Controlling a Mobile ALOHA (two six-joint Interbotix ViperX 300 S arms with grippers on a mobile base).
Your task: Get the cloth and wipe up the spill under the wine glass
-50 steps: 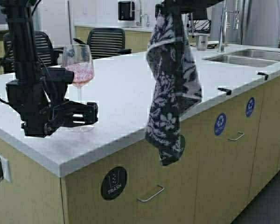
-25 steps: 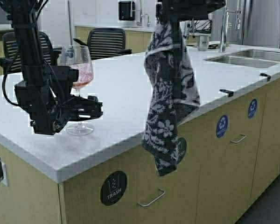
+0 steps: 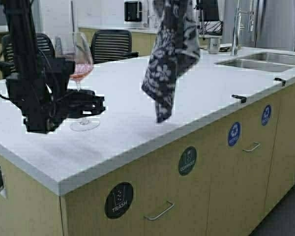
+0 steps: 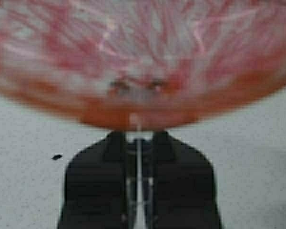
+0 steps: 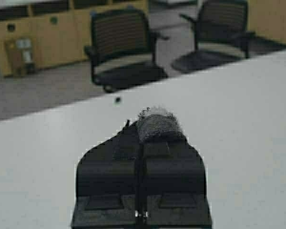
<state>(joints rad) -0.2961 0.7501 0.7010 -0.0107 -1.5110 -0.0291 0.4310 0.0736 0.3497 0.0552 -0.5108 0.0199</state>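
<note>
At the left of the high frame, the left pincer (image 3: 96, 104) is clenched on the thin stem of the tall clear wine glass (image 3: 76, 64), whose bowl of pink-red liquid leans toward the upper left. In the left wrist frame the black fingers (image 4: 95, 186) press the stem from both sides, just under the red bowl (image 4: 138, 62). The glass's round foot (image 3: 84, 124) is close over the white speckled table (image 3: 137, 98); whether it touches cannot be told. At the top centre, the dark grey cloth with pale floral pattern (image 3: 167, 59) hangs over the table. The right pincer (image 5: 142, 143) is clenched on a bunched corner of it (image 5: 156, 125).
</note>
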